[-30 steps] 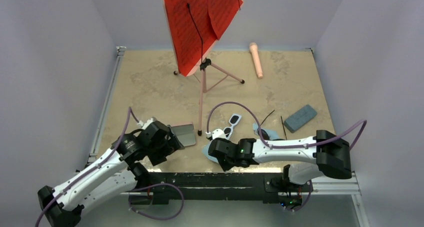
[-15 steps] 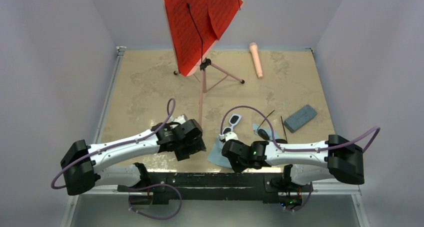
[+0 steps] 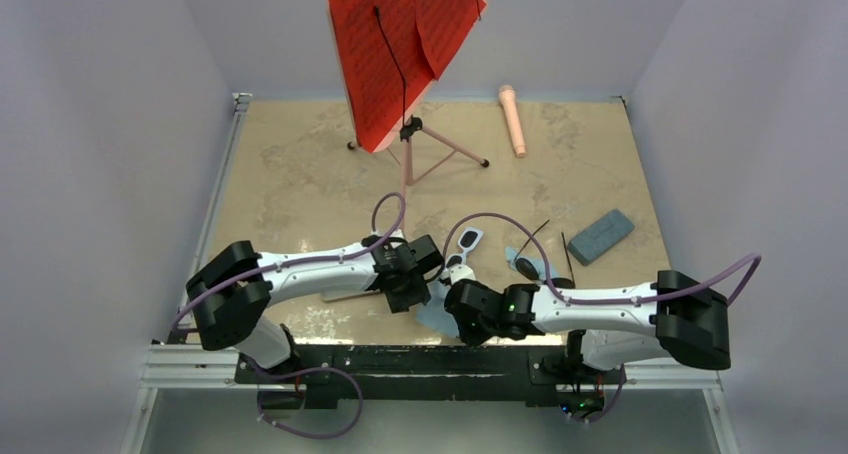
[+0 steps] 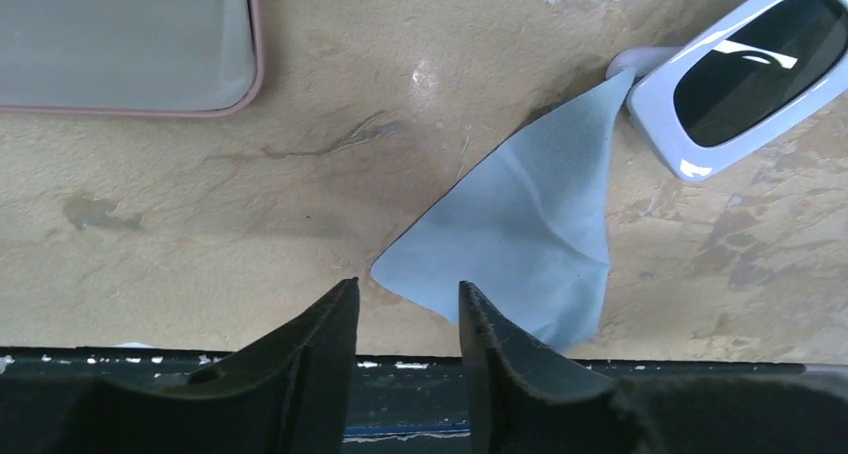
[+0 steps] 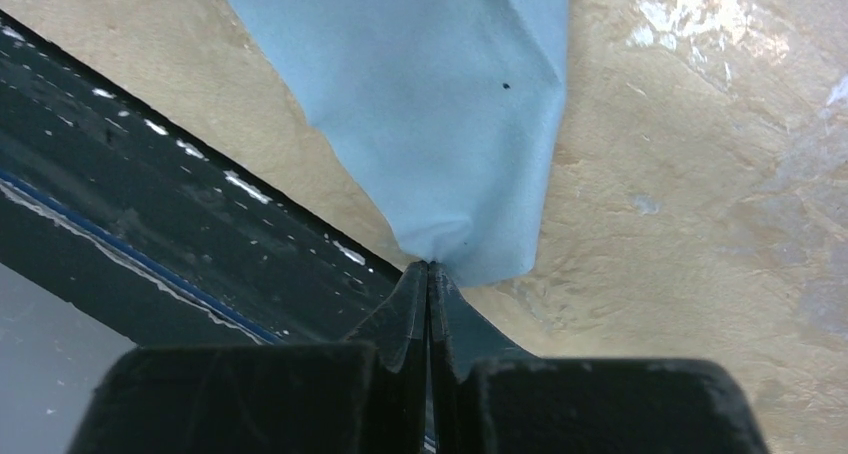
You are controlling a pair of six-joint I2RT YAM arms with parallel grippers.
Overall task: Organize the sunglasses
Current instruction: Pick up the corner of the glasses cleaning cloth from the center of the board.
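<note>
**Cloth pinched at the near edge, both sunglasses flat on the table**

- Left wrist view, far left: a grey panel with a pink rim (image 4: 120, 39) lies flat on the tan table (image 3: 300, 174).
- Left gripper (image 4: 405, 296): low over the table's near edge. The jaws are part-way apart with nothing between them. The near corner of the blue cloth (image 4: 520, 234) is just ahead of the gap, not touched.
- Right gripper (image 5: 428, 266): jaws fully closed, pinching a puckered corner of the blue cloth at the dark front rail (image 5: 150, 194). The rest of the cloth spreads over the table.
- White sunglasses (image 3: 461, 252): on the table just beyond the cloth, lenses up. The cloth's far tip meets the end of the frame.
- Black sunglasses (image 3: 526, 266): to the right of the white pair, thin arms splayed out, apart from both grippers.
- Grey-blue flat case (image 3: 600, 236): further right, on its own
</note>
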